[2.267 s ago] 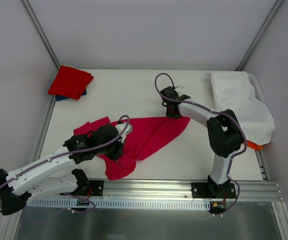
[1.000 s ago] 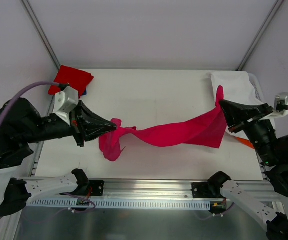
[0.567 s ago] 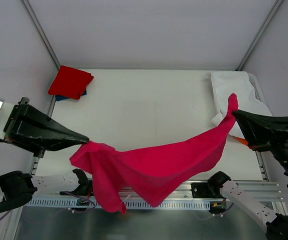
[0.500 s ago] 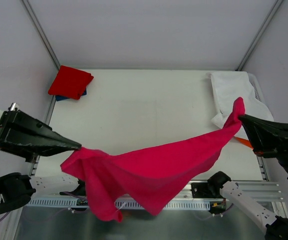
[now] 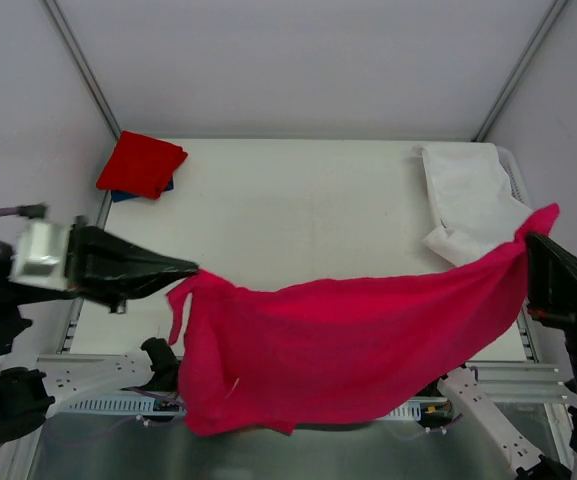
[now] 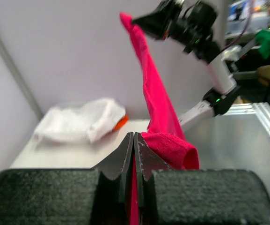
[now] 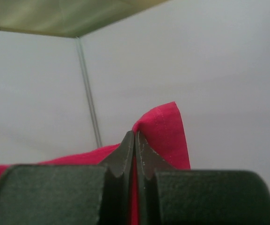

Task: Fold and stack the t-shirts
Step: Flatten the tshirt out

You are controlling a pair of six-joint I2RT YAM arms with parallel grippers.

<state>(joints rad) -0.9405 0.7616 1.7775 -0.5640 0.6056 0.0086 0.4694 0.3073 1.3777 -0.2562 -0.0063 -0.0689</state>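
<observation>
Two shirts lie folded at the far-left corner of the desk (image 5: 298,200), the brighter red t-shirt (image 5: 140,165) on top of the blue t-shirt (image 5: 120,196). The left end effector (image 5: 190,268) is clamped on one edge of the crimson-pink t-shirt (image 5: 348,340). The shirt hangs in the air as a wide sheet over the desk's near edge, running across to the right end effector (image 5: 532,243), which is pinched tight on the opposite corner. I'd call this the spreading step. Next the shirt wants lowering flat onto the desk, kept taut, before any fold.
</observation>
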